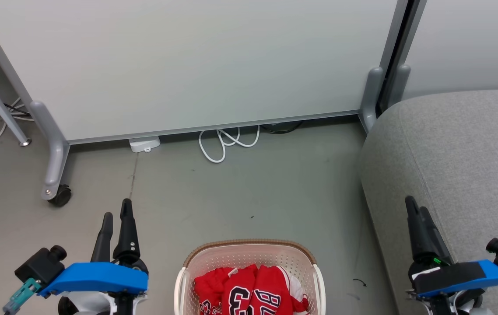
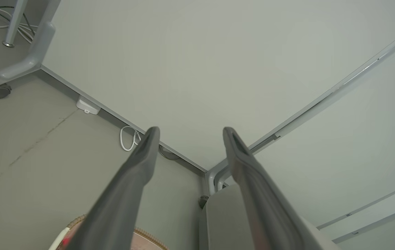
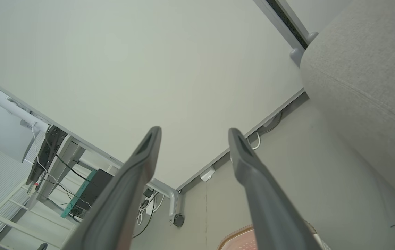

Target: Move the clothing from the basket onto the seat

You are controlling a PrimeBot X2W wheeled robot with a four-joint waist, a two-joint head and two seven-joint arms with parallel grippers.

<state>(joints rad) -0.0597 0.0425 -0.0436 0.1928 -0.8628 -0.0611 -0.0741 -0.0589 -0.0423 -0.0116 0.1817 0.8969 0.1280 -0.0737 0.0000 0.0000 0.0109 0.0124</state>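
Now, clothing (image 1: 249, 293): red cloth is being shown bunched inside the basket (image 1: 249, 250), the numbered jersey on top with its black-and-white digits facing up. A second garment cannot be told apart from it.
basket: it is being shown standing on the floor (image 1: 249, 192) at the bottom middle of the head view. Its near part is being cut off by the frame edge, so its long axis cannot be judged.
seat (image 1: 463, 148): the grey upholstery is being shown to the robot's right of the basket, a strip of floor being left between them. Nothing is lying on it yet.
left gripper (image 1: 117, 209): its fingers (image 2: 131, 184) are being held spread, with nothing pinched, over bare floor just left of the basket.
right gripper (image 1: 416, 205): its fingers (image 3: 260, 194) are likewise being held apart and empty, above the seat's near edge.
key relation: the clothing is lying between the two grippers, back towards the robot from both sets of fingertips. These are being pointed away at the partition panel (image 1: 187, 65). The left gripper is judged the nearer.
next move: a reach down and inward is being called for, probably by the left arm, before anything can be carried rightward.
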